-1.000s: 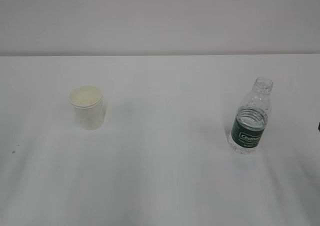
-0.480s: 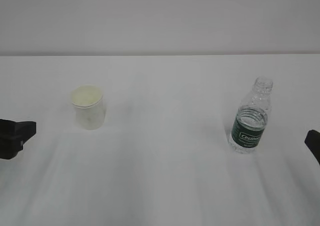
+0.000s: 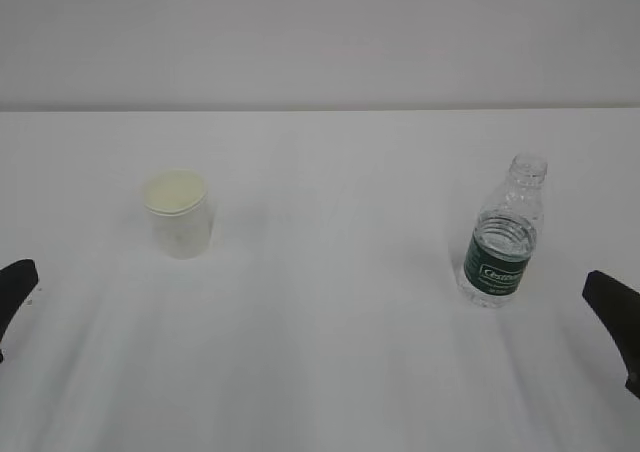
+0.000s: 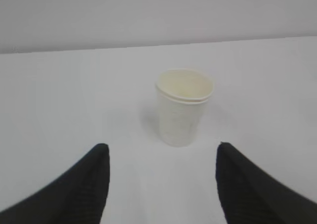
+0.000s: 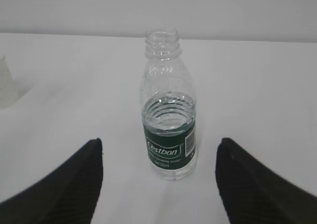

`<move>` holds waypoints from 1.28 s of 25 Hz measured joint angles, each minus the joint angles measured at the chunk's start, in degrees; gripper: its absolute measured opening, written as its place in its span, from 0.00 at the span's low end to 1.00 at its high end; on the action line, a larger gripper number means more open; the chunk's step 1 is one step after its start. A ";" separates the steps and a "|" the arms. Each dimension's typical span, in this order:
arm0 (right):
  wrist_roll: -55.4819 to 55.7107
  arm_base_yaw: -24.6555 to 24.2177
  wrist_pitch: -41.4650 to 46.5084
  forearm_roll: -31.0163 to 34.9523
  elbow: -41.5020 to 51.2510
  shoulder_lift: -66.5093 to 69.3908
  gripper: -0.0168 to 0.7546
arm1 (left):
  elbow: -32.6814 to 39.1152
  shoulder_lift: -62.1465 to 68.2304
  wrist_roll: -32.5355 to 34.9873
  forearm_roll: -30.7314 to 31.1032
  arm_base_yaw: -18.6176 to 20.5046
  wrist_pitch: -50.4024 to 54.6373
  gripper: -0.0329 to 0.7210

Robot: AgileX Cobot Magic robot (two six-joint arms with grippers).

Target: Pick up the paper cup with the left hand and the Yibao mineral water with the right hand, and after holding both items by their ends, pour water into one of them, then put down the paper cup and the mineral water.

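Observation:
The paper cup [image 3: 178, 215] stands upright on the left of the white table, small and white with a cream inside. In the left wrist view the paper cup [image 4: 184, 107] is ahead of my left gripper [image 4: 162, 147], which is open and holds nothing, a short gap short of it. The Yibao mineral water [image 3: 500, 237], a clear uncapped bottle with a green label, stands upright on the right. In the right wrist view the bottle [image 5: 168, 85] is just ahead of my open right gripper [image 5: 160, 140], untouched. Only one dark finger of each gripper shows in the exterior view, at the left edge [image 3: 15, 282] and at the right edge [image 3: 615, 307].
The white table [image 3: 330, 352] runs back to a pale wall. The cup's side also shows at the left edge of the right wrist view [image 5: 6, 83]. Cup and bottle stand far apart, with bare tabletop between them.
A second ago the left gripper was out of the exterior view and the right was a sliver at the edge; now a dark finger shows at each side edge. Cup and bottle have not moved.

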 joint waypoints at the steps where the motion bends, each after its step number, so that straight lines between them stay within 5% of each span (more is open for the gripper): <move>1: 0.38 0.00 -0.68 -0.72 0.00 0.96 0.72 | 0.16 0.00 0.00 0.89 0.00 -0.76 0.67; 10: 1.88 0.00 -5.74 -2.82 0.00 7.81 0.72 | 0.35 0.00 -0.13 -0.11 0.00 -0.71 0.68; 20: 3.47 0.00 -6.55 -1.20 0.00 12.15 0.76 | 0.35 0.00 -0.13 -1.92 0.00 -0.65 0.89; 28: 3.50 0.00 -8.93 0.83 0.00 14.92 0.80 | 0.35 0.00 -0.13 -2.01 0.00 -0.65 0.88; 32: 3.50 0.00 -9.83 0.92 0.00 16.94 0.80 | 0.35 0.00 -0.13 -1.66 0.00 -0.65 0.79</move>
